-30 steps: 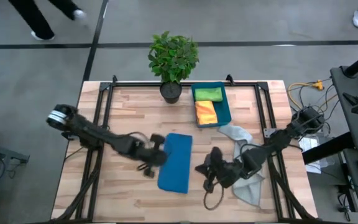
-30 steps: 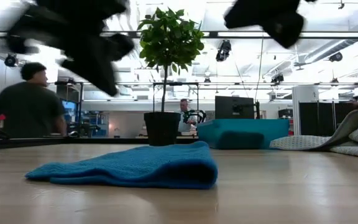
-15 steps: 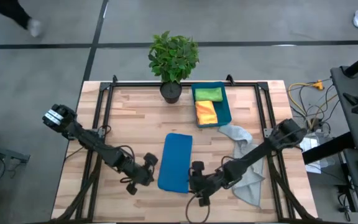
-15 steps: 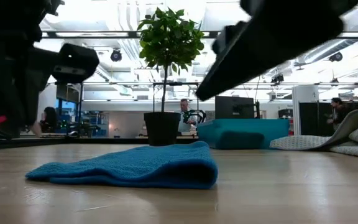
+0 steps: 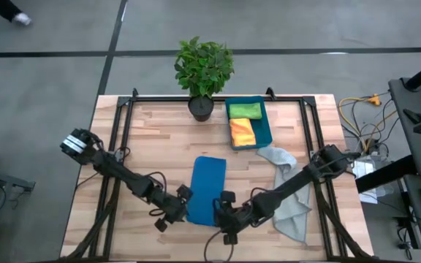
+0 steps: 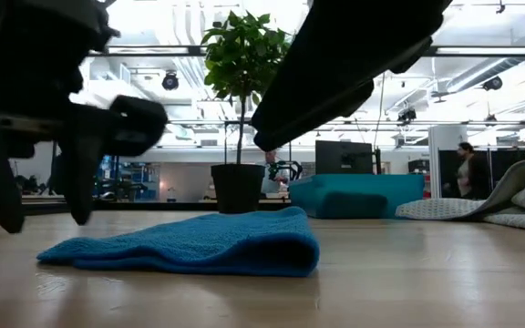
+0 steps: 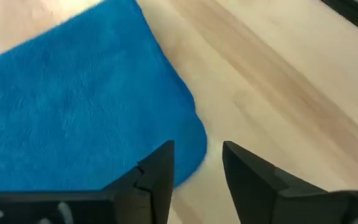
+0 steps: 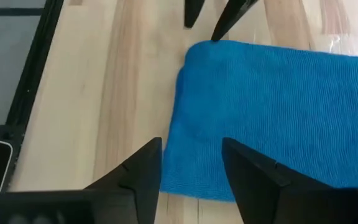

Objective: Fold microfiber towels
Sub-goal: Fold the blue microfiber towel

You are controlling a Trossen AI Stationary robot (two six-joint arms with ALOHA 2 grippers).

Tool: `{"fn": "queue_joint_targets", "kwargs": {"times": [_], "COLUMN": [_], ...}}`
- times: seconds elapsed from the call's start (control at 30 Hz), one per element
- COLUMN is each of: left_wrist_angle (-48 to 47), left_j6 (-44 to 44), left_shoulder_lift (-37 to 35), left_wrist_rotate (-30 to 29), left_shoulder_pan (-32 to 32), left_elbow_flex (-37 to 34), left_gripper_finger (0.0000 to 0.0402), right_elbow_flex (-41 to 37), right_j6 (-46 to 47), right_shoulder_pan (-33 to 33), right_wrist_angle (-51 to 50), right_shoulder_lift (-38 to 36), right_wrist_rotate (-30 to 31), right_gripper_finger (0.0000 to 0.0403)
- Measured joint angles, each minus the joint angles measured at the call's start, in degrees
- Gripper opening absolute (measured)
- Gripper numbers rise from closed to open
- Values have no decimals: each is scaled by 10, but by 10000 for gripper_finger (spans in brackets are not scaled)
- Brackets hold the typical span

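A blue towel (image 5: pixel 207 186), folded into a long strip, lies flat on the wooden table's middle. My left gripper (image 5: pixel 184 211) stands open at its near left corner (image 7: pixel 193 133), which shows just ahead of the two fingers. Over its near right corner (image 8: pixel 188 155), my right gripper (image 5: pixel 215 218) is open, with the towel's edge showing between the fingers. A lime green towel (image 5: pixel 244 110) and an orange towel (image 5: pixel 241 132) lie folded in the teal bin (image 5: pixel 264 133). A pale grey towel (image 5: pixel 292 206) lies crumpled at the right.
A potted plant (image 5: pixel 203 69) stands at the far edge, left of the bin. The grey towel lies on the table's right side, under my right arm. Bare wood lies left of the blue towel (image 6: pixel 208 244). People move about in the room behind.
Both grippers have come down and toward the table's near edge. My left one has left the blue towel's left side for its near left corner. My right one has crossed from beside the grey towel to the near right corner. The blue towel has lain still.
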Motion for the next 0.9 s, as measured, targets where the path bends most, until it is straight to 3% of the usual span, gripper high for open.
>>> {"fn": "queue_joint_targets", "kwargs": {"times": [0.43,0.6,0.73,0.9], "left_wrist_angle": [25,18,1,0], "left_j6": [-118,-140,-153,-164], "left_shoulder_lift": [26,21,16,15], "left_wrist_rotate": [-6,-7,-7,-11], "left_shoulder_pan": [7,6,4,6], "left_elbow_flex": [8,8,7,7], "left_gripper_finger": [128,128,128,128], "right_elbow_flex": [-1,0,0,-2], "right_j6": [65,108,127,118], "right_shoulder_pan": [-52,-80,-85,-81], "right_wrist_angle": [14,-72,-143,-146], "right_shoulder_lift": [41,47,30,5], "right_wrist_rotate": [-32,-111,-114,-116], "right_gripper_finger": [136,125,109,88]}}
